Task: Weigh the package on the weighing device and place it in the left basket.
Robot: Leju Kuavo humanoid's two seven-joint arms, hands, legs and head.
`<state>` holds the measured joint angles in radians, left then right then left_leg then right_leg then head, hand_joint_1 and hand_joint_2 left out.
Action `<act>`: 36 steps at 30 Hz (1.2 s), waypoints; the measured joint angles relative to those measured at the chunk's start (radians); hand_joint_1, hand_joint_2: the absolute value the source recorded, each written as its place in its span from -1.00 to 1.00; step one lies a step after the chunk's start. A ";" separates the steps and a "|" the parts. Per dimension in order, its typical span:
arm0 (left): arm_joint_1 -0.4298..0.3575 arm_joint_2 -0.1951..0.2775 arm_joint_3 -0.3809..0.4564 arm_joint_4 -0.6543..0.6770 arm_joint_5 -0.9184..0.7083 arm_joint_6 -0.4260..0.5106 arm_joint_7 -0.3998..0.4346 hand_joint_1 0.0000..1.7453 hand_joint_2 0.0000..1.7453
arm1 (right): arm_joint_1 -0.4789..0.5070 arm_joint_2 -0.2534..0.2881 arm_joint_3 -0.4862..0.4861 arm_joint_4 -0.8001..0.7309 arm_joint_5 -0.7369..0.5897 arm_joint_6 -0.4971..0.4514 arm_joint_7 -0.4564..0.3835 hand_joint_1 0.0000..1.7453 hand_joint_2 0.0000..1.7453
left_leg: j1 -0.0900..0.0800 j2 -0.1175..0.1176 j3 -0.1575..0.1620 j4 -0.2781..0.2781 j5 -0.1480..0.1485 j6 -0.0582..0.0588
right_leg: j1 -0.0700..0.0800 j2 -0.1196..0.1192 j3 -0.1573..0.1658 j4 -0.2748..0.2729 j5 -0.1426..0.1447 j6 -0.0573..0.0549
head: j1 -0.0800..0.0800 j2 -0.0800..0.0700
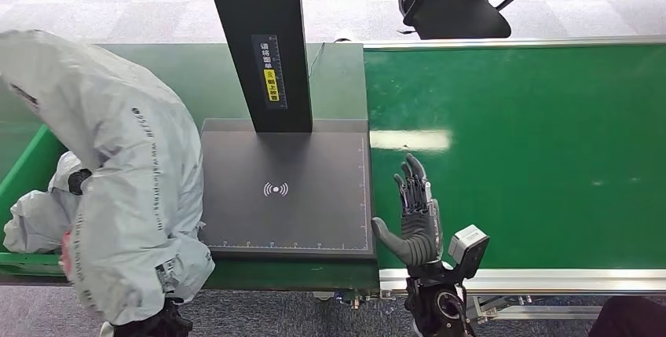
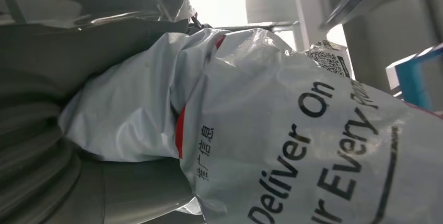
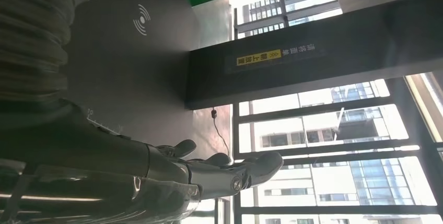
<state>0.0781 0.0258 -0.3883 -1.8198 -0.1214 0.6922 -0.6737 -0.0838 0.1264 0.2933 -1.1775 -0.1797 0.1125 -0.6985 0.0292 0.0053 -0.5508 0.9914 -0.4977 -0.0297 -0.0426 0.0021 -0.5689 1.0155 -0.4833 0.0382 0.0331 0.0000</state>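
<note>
The package (image 1: 129,172), a large grey plastic mailer bag with black print, hangs at the left of the head view, over the green basket (image 1: 23,172) and just left of the weighing device (image 1: 287,192). Its lower end droops past the front edge of the bench (image 1: 338,62). In the left wrist view the same bag (image 2: 292,130) shows up close, with a red strip, Chinese characters and the words "Deliver On" and "Every" on it. The left hand is hidden behind the bag in the head view, and the left wrist view shows no fingers plainly, so I cannot tell how it holds the bag or whether it does.

A second grey bag (image 1: 35,215) lies in the basket, beneath and left of the hanging package, touching it.

The weighing device is a dark flat platform with a white wireless symbol (image 1: 276,189) at its middle, bare of any load. A black upright column (image 1: 263,46) rises from its far edge and carries a yellow label (image 1: 272,84).

The right hand (image 1: 412,215) stands just right of the platform, over the near edge of the green conveyor belt (image 1: 534,148), fingers spread and straight, holding nothing. The right wrist view shows those fingers (image 3: 235,174) extended beside the platform.

A black office chair (image 1: 455,3) stands on the grey carpet (image 1: 94,7) beyond the belt.
</note>
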 joint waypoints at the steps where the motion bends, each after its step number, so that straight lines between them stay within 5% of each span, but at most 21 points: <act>1: -0.004 0.000 -0.004 -0.039 0.011 0.000 0.000 1.00 1.00 | 0.003 0.000 -0.001 0.000 0.001 0.000 0.000 -1.00 1.00 | 0.000 0.000 0.000 0.000 0.000 0.000 | 0.000 0.000 0.000 0.000 0.000 0.000 | 0.000 0.000; 9: -0.065 -0.003 -0.020 -0.337 0.117 -0.022 0.000 1.00 1.00 | 0.009 -0.004 -0.021 0.002 -0.002 0.007 0.000 -1.00 1.00 | 0.000 0.000 -0.001 0.000 0.000 0.000 | 0.000 0.000 -0.001 0.000 0.000 0.000 | 0.000 0.000; 19: -0.091 -0.018 0.004 -0.421 0.166 -0.078 0.000 1.00 1.00 | 0.002 -0.005 -0.025 0.010 -0.004 0.016 0.000 -1.00 1.00 | 0.000 0.000 -0.001 0.000 0.000 0.000 | 0.000 0.000 0.000 0.000 0.000 0.000 | 0.000 0.000; 25: -0.131 -0.114 0.263 -0.434 0.358 -0.451 0.000 1.00 1.00 | -0.041 -0.004 -0.029 0.051 -0.007 0.037 0.000 -1.00 1.00 | 0.000 0.000 0.000 0.000 0.000 0.000 | 0.000 0.000 0.000 0.000 0.000 0.000 | 0.000 0.000; 29: -0.183 -0.145 0.468 -0.395 0.388 -0.494 0.001 1.00 1.00 | -0.052 0.004 -0.033 0.067 -0.002 0.046 0.000 -1.00 1.00 | 0.000 0.001 0.000 0.000 0.000 0.000 | 0.000 0.001 -0.001 0.000 0.000 0.000 | 0.000 0.000; 31: -0.228 -0.113 0.533 -0.323 0.392 -0.419 0.008 1.00 1.00 | -0.055 0.010 -0.034 0.072 0.000 0.047 0.000 -1.00 1.00 | 0.001 0.000 0.000 0.000 0.001 0.000 | 0.001 0.000 -0.001 0.000 0.000 0.000 | 0.000 0.000; 36: -0.426 0.086 0.595 0.025 0.293 -0.280 0.093 1.00 1.00 | -0.056 0.031 -0.034 0.075 0.006 0.045 0.000 -1.00 1.00 | 0.002 0.001 0.000 0.000 0.003 -0.003 | 0.002 0.001 -0.001 0.002 0.002 -0.003 | 0.000 0.000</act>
<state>-0.3479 0.1121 0.2070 -1.7952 0.1714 0.4125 -0.5809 -0.1402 0.1572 0.2594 -1.1028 -0.1739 0.1576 -0.6981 0.0314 0.0059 -0.5506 0.9913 -0.4945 -0.0329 -0.0403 0.0031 -0.5703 1.0174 -0.4814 0.0353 0.0335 0.0000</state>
